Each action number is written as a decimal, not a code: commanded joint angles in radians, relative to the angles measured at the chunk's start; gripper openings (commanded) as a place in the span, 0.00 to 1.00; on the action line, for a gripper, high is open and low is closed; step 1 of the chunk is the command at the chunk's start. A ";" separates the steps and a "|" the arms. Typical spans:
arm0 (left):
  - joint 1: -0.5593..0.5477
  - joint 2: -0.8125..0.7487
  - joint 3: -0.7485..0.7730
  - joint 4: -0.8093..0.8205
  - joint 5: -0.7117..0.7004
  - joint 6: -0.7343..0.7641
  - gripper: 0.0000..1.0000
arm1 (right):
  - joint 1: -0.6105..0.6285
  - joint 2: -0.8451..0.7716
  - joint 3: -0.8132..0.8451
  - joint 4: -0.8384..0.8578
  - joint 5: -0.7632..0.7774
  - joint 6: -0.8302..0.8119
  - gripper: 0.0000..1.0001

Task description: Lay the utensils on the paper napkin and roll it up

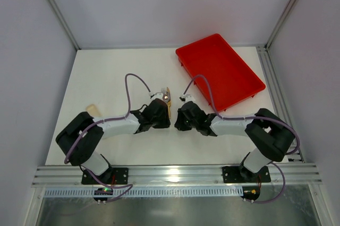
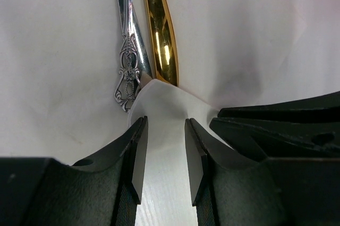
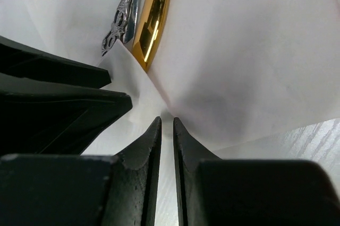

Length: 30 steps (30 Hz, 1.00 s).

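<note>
Three utensils lie side by side on the paper napkin (image 2: 255, 40): an ornate silver handle (image 2: 127, 72), a plain silver one and a golden handle (image 2: 162, 40). From above, the utensils (image 1: 167, 100) show between the two gripper heads. A lifted napkin corner covers the handle ends. My left gripper (image 2: 166, 121) stands open just short of that corner, with nothing clamped. My right gripper (image 3: 167, 119) is closed to a thin slit. The raised napkin (image 3: 249, 56) creases into its tips. The handles (image 3: 154, 19) lie just beyond it. In the top view the grippers (image 1: 171, 113) nearly touch.
A red tray (image 1: 220, 72) sits at the back right, close behind the right arm. A small tan object (image 1: 94, 109) lies at the table's left edge. Each wrist view shows the other gripper's black body (image 2: 281, 125) close alongside.
</note>
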<state>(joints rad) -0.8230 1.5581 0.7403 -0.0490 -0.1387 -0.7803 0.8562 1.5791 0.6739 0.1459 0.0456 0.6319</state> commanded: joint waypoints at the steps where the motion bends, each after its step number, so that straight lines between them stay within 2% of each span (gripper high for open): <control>1: 0.002 -0.052 0.030 -0.022 -0.019 0.013 0.38 | 0.006 0.009 0.012 0.001 0.063 0.023 0.16; 13: 0.002 -0.050 -0.021 0.041 0.042 -0.028 0.38 | 0.014 -0.068 0.027 -0.080 0.080 0.067 0.17; 20: -0.001 -0.041 -0.044 0.075 0.048 -0.039 0.37 | 0.001 -0.137 0.098 -0.293 0.246 0.109 0.32; 27: -0.001 -0.039 -0.045 0.077 0.048 -0.034 0.37 | -0.078 -0.116 0.136 -0.338 0.283 0.118 0.50; 30: -0.001 -0.041 -0.044 0.072 0.050 -0.030 0.37 | -0.106 -0.087 0.170 -0.361 0.292 0.124 0.62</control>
<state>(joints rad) -0.8234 1.5146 0.6971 -0.0162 -0.0914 -0.8085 0.7753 1.4750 0.7826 -0.1852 0.2848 0.7410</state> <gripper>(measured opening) 0.372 0.595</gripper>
